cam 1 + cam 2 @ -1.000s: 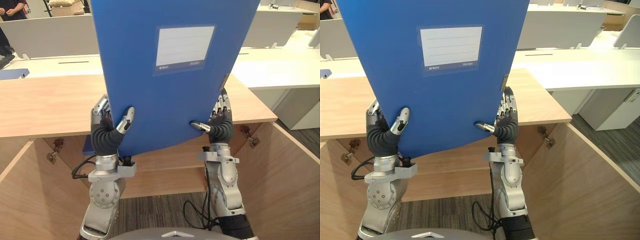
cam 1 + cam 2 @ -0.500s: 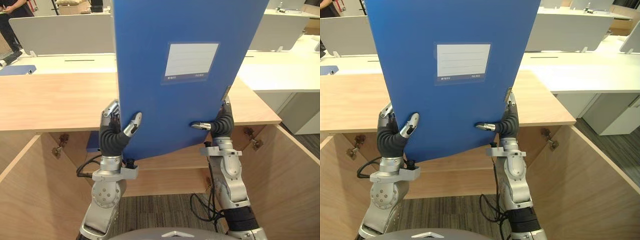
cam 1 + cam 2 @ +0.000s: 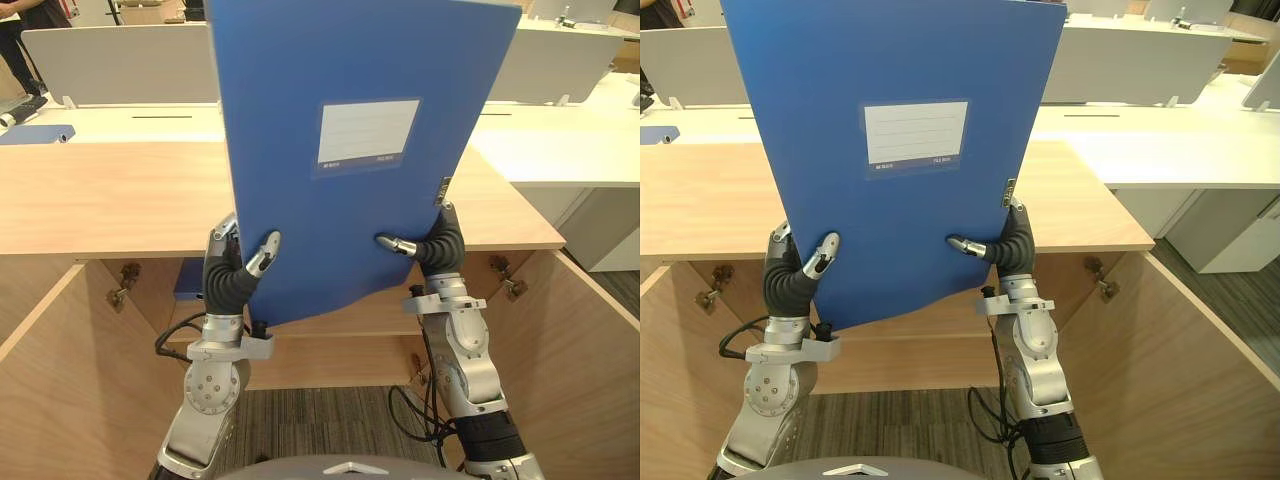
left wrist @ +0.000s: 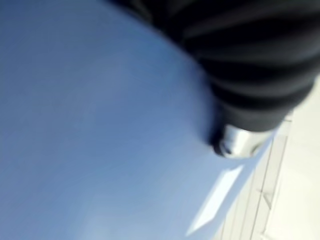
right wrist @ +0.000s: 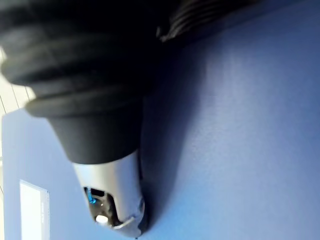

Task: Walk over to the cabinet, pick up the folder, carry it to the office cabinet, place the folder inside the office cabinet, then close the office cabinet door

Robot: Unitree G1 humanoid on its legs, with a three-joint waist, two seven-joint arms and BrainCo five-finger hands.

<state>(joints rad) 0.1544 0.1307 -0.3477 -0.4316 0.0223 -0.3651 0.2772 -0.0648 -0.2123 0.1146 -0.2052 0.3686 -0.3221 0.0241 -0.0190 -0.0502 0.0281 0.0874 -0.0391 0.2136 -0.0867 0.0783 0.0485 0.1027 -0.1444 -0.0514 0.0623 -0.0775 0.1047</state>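
A large blue folder (image 3: 360, 150) with a white label stands upright in front of me, above the open wooden cabinet (image 3: 100, 200). My left hand (image 3: 228, 280) grips its lower left corner, with the thumb (image 4: 240, 140) pressed on the front and the fingers behind. At the lower right edge my right hand (image 3: 440, 248) holds it the same way, thumb (image 5: 115, 195) on the blue cover (image 5: 240, 150) and fingers curled behind. The folder hides part of the cabinet top.
The cabinet's two doors swing open toward me, left (image 3: 60, 380) and right (image 3: 570, 360). Something blue (image 3: 190, 282) lies on its inner shelf. White desks with partitions (image 3: 120, 65) stand beyond, with another blue folder (image 3: 35, 133) on one. A person (image 3: 20, 20) stands at the far left.
The right hand's fingers, straight along the folder's edge a second ago, have curled in behind it. The view has shifted, and the folder's top edge now shows.
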